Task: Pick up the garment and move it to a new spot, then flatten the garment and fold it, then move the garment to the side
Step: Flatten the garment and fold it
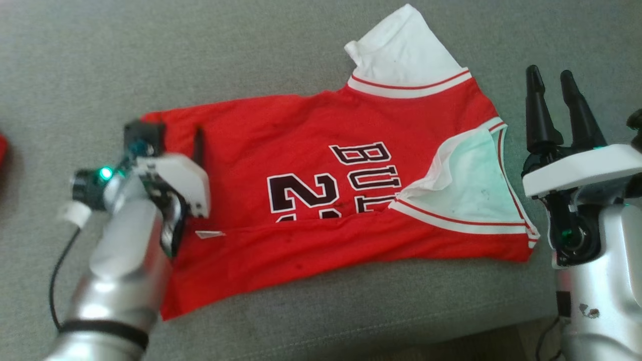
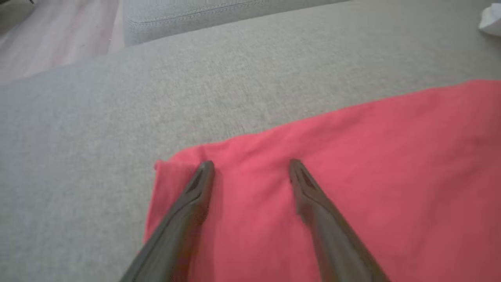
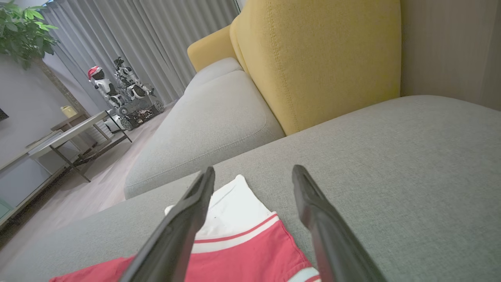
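Left gripper (image 2: 251, 163): dark fingers spread wide, empty, tips over hem corner of red basketball jersey with white trim and black lettering (image 1: 321, 150). Right gripper (image 1: 550, 75): likewise parted, empty, just beside jersey's armhole end, off cloth. Jersey lies across grey fabric sofa seat (image 1: 100, 60), near long edge already turned over lettering. Likely mid-fold: pinch corner through both layers, match on right side, lift evenly, keep crease straight.

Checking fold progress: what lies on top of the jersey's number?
A folded-over red strip of the jersey covers the lower part of the number; what it hides cannot be read.
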Robot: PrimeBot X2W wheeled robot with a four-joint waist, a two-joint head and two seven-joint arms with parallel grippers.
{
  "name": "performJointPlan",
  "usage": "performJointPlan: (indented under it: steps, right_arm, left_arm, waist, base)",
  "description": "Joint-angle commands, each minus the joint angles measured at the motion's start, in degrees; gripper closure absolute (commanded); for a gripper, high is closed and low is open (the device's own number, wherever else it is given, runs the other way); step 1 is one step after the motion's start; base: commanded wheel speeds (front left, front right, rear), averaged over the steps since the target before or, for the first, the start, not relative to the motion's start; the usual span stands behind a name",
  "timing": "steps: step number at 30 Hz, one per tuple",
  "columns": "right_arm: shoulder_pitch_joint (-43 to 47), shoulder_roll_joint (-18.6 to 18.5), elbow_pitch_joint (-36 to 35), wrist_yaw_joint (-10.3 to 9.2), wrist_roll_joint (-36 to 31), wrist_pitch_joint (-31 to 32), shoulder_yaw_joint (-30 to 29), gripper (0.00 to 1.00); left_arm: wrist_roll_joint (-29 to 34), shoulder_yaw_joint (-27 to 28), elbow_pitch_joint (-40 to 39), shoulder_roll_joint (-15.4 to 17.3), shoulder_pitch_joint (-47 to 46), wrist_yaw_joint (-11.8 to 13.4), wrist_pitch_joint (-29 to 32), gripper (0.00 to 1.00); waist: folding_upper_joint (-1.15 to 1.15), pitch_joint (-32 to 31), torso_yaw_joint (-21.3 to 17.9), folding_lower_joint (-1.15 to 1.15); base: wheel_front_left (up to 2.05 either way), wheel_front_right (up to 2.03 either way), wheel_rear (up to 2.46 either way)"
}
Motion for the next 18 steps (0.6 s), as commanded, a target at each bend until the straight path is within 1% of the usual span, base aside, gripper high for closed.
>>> performJointPlan:
  steps: [1,4,7,13,18]
  right_arm:
    - [-2.36,-0.03,-2.58,-0.05,-0.32,-0.35,1.54,0.00]
    - [-2.57,0.07,-2.56,-0.05,-0.29,-0.62,2.16,0.00]
    - [-2.49,0.11,-1.96,-0.05,-0.25,-0.99,2.51,0.00]
    - [-1.68,0.06,-0.21,-0.05,0.12,-1.56,2.08,0.00]
    - [-1.37,0.26,0.90,-0.05,0.38,-1.76,2.36,0.00]
  left_arm:
    - [1.15,1.45,0.35,2.68,-4.39,1.48,-0.29,0.00]
    - [2.06,1.40,3.90,3.55,-7.12,3.13,-0.22,0.00]
    - [2.60,1.00,6.97,3.97,-8.59,3.97,0.48,0.00]
    - [2.64,0.15,10.45,4.00,-8.78,3.91,0.19,0.00]
    - [2.59,0.00,12.16,4.55,-9.10,4.90,-0.15,0.00]
  waist:
    - [0.00,1.03,-0.59,-0.01]
    - [0.00,1.39,-0.86,-0.01]
    - [0.00,1.15,-0.99,-0.01]
    - [0.00,-0.16,-0.60,-0.01]
    - [0.00,-0.89,-0.44,-0.01]
  base:
    - [0.00,0.00,0.00]
    - [0.00,0.00,0.00]
    - [0.00,0.00,0.00]
    - [0.00,0.00,0.00]
    - [0.00,0.00,0.00]
